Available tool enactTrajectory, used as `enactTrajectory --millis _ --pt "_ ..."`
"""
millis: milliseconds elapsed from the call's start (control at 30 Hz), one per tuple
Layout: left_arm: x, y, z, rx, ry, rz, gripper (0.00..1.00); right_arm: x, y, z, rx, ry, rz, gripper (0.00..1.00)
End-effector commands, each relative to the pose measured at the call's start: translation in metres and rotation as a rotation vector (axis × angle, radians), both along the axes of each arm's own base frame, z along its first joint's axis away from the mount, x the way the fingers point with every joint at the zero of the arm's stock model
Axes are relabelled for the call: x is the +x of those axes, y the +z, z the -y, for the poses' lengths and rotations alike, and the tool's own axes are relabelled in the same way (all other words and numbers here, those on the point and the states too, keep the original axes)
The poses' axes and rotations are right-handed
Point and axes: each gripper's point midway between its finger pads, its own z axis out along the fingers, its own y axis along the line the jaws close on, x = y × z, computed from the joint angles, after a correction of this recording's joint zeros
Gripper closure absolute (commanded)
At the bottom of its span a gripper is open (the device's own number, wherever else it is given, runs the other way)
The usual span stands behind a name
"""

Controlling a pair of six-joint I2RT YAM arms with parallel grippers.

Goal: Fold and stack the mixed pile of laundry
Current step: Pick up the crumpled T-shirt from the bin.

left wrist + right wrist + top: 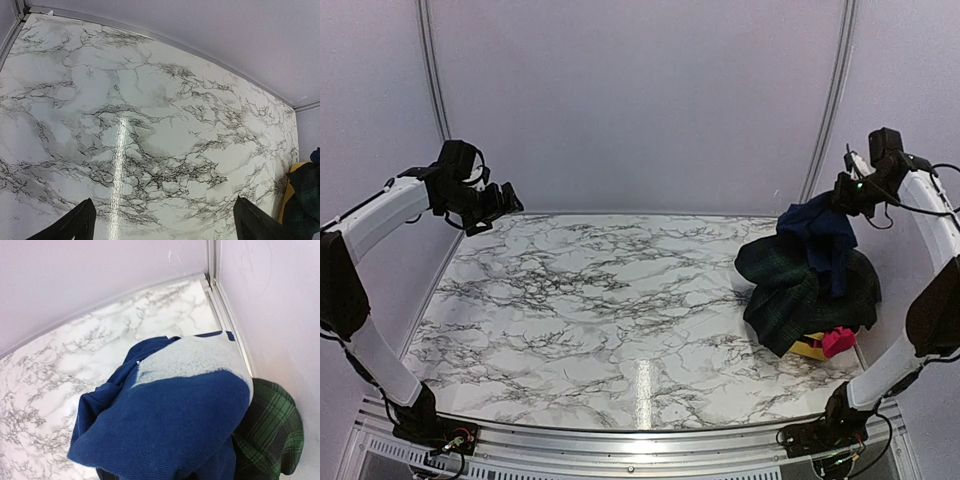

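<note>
Laundry (807, 262) in your top view heaps at the right edge of the table (600, 300): plaid garment (792, 300) over a yellow tub (808, 349), pink piece (837, 341) beside it; your right gripper (843, 196) pinches the raised peak of the navy cloth (822, 235). Left wrist: your left gripper (164, 202) gapes wide above marble. Right wrist: navy cloth hides the fingers.

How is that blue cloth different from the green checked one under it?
The plain navy-blue cloth hangs raised from the right end effector; the dark green-and-navy plaid garment lies heaped below. The navy-blue cloth shows a pale fleecy inside; the plaid garment shows only checks. Both are soft, crumpled and unfolded.
</note>
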Motion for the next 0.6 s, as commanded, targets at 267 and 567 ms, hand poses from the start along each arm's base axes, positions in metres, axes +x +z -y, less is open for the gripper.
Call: enactTrajectory --millis 267,567 --pt "0.005 0.03 -0.019 -0.024 0.095 0.058 0.01 0.024 0.193 -0.047 0.008 0.148 0.462 1.0" --pt "0.001 0.044 -0.039 -0.027 0.154 0.09 0.01 0.03 0.269 -0.118 0.207 0.36 0.715 1.0"
